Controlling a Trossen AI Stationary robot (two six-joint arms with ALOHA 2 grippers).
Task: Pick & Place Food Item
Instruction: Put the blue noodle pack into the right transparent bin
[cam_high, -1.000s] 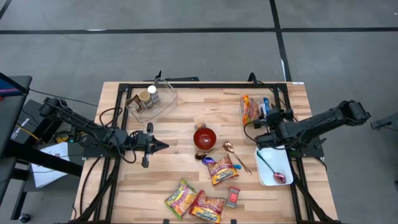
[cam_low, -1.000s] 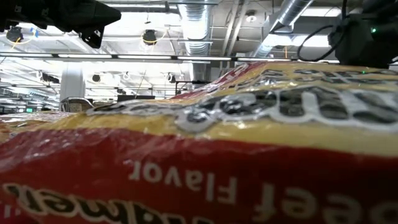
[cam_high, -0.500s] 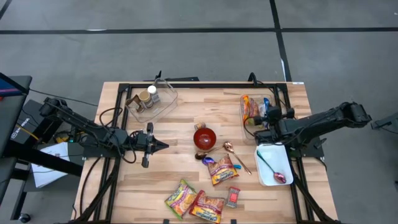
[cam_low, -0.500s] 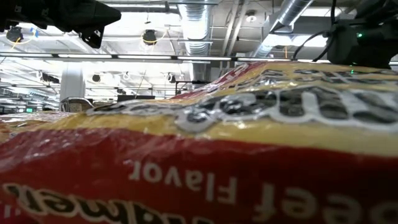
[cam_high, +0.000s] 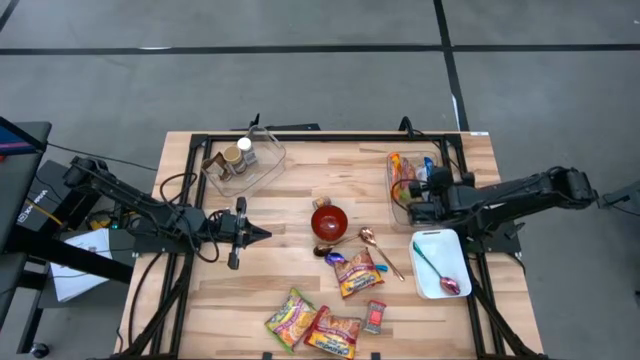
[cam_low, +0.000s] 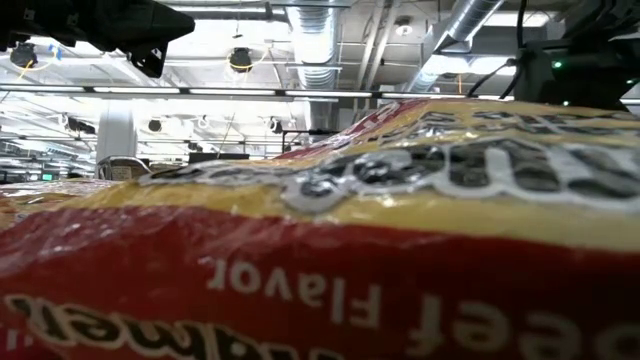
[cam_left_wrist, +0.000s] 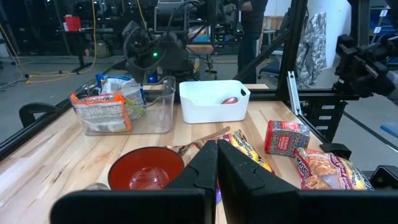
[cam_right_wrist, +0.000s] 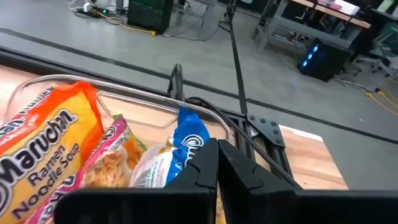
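Now right gripper (cam_high: 420, 205) clenched w/ nothing, stretched over clear snack bin (cam_high: 396, 200); left gripper (cam_high: 262, 235) clenched, idle.

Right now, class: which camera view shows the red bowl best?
The left wrist view: the red bowl sits close ahead, its inside visible. The high view shows the bowl small, at mid-table. The low and right wrist views miss it.
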